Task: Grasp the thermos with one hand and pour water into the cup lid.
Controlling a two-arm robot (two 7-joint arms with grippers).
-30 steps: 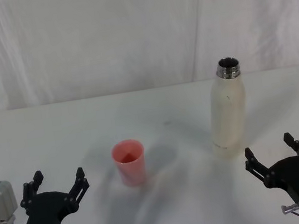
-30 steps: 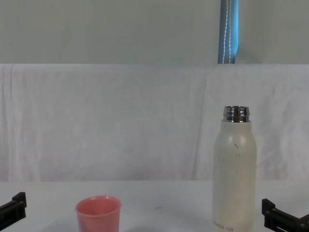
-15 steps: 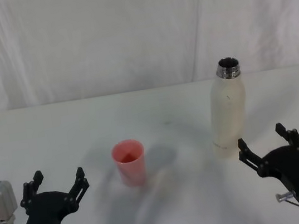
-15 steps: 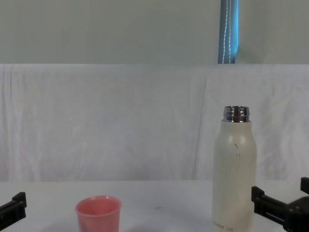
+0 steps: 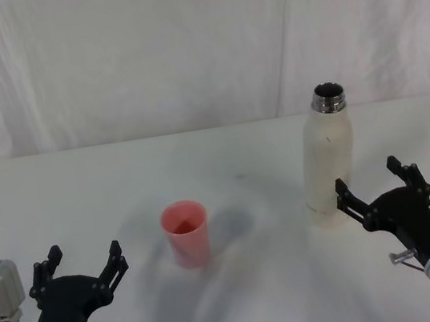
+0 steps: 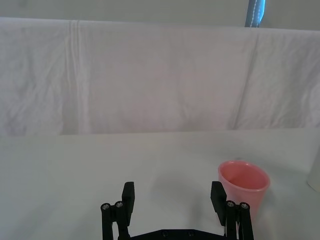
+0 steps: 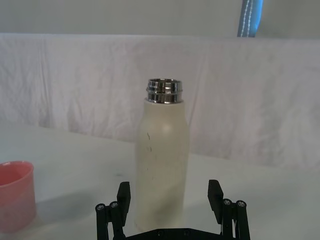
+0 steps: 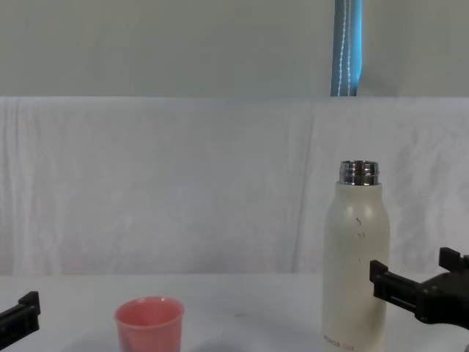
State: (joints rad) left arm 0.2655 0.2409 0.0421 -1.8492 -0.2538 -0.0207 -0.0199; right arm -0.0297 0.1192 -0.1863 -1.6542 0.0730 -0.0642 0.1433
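The thermos [image 5: 327,159] is a tall cream-white bottle with an open steel neck, standing upright at the right of the table; it also shows in the chest view [image 8: 355,264] and the right wrist view [image 7: 162,165]. The cup lid [image 5: 186,233] is a small pink cup [image 8: 149,323] [image 7: 15,195] standing upright mid-table, left of the thermos [image 6: 243,190]. My right gripper [image 5: 372,183] is open just right of and in front of the thermos base, touching nothing [image 8: 415,282] [image 7: 169,196]. My left gripper [image 5: 82,260] is open at the front left, short of the cup lid [image 6: 174,196].
The white table [image 5: 82,189] ends at a white cloth backdrop [image 5: 142,50]. A blue upright pole [image 8: 347,48] stands behind the backdrop.
My right gripper has moved forward and to the left, closing in on the thermos base. The left arm, the cup lid and the thermos have stayed put.
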